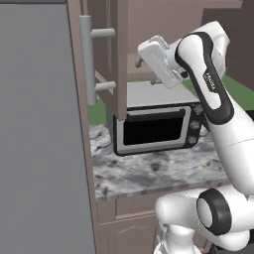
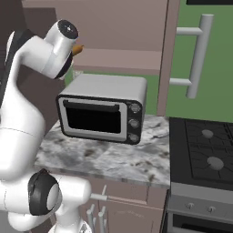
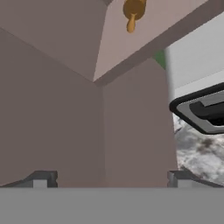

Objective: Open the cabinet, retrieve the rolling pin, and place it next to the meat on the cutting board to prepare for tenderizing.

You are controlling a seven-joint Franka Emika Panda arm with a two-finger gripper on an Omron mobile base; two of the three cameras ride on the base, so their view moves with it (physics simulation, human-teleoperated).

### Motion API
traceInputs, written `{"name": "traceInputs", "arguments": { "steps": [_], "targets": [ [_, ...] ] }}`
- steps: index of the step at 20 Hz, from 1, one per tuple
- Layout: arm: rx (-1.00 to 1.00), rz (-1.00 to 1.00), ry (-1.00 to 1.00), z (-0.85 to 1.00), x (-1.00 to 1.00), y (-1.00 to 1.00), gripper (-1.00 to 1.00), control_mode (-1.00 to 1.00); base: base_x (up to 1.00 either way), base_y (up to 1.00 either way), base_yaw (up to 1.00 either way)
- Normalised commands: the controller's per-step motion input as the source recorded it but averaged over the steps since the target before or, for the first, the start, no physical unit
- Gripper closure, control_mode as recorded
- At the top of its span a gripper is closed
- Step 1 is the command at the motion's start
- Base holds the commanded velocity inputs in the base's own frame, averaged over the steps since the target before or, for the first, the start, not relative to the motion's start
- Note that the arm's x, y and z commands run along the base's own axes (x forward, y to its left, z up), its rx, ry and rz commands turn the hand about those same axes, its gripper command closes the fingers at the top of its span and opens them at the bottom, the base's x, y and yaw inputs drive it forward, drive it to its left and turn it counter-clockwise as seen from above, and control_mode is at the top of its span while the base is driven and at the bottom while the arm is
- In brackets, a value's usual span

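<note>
You see the gripper (image 3: 109, 179) spread wide and empty, facing the open cabinet (image 3: 65, 109), the rolling pin (image 3: 132, 11) resting on its shelf.

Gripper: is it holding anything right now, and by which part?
Nothing. The gripper is open and empty; the rolling pin lies ahead in the cabinet.

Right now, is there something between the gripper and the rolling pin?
Nothing visible. The cabinet doors stand open, and the open gripper faces the cabinet's inside. The rolling pin lies on the shelf, with free space before its handle end.
</note>
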Motion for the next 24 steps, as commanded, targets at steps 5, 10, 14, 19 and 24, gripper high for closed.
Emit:
{"name": "traceInputs", "arguments": {
  "steps": [5,10,14,19,24],
  "targets": [
    [-0.18,0.00,-0.15,0.19,0.47,-0.20,-1.00,-1.00,0.00,0.00,0.00],
    [-0.19,0.00,-0.14,0.09,0.41,-0.17,-1.00,-1.00,0.00,0.00,0.00],
    [-0.19,0.01,-0.10,0.00,0.42,-0.10,-1.00,-1.00,0.00,0.00,0.00],
    [-0.16,0.04,-0.02,-0.08,0.35,-0.05,-1.00,-1.00,0.00,0.00,0.00],
    [-0.04,0.02,-0.04,-0.07,0.17,-0.01,-1.00,-1.00,0.00,0.00,0.00]
  ]
}}
